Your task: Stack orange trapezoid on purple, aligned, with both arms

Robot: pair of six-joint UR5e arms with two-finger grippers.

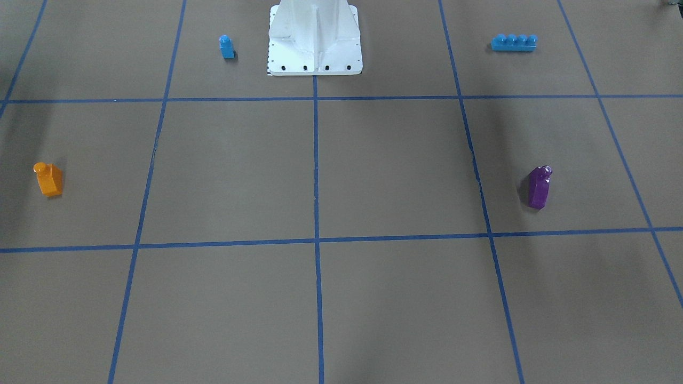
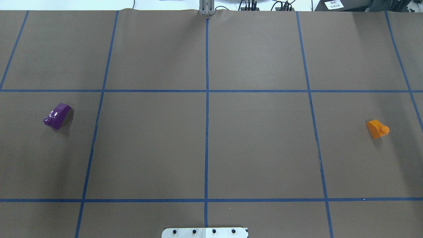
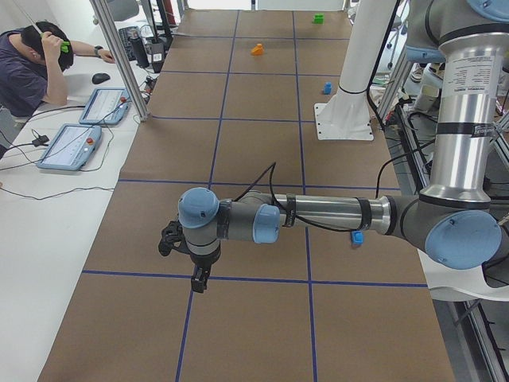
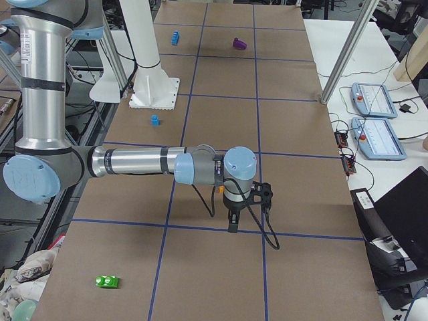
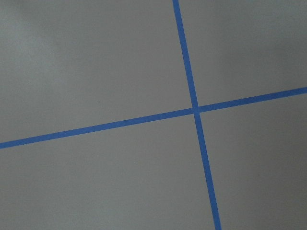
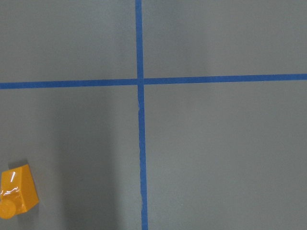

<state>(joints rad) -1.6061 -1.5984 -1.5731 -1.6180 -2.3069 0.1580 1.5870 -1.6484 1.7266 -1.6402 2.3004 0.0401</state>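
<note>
The orange trapezoid (image 2: 377, 128) lies on the brown table at the right in the overhead view. It also shows in the front view (image 1: 49, 179) and at the bottom left of the right wrist view (image 6: 17, 191). The purple brick (image 2: 57, 115) lies on its side at the left, also in the front view (image 1: 539, 186). My left gripper (image 3: 196, 285) and right gripper (image 4: 231, 226) point down above the table and show only in the side views. I cannot tell whether they are open or shut. The left wrist view shows only tape lines.
A small blue single-stud brick (image 1: 227, 47) and a long blue four-stud brick (image 1: 513, 42) lie on either side of the white robot base (image 1: 315, 58). A green brick (image 4: 107, 281) lies at the table's right end. Operator tablets (image 3: 69, 146) lie beyond the far edge.
</note>
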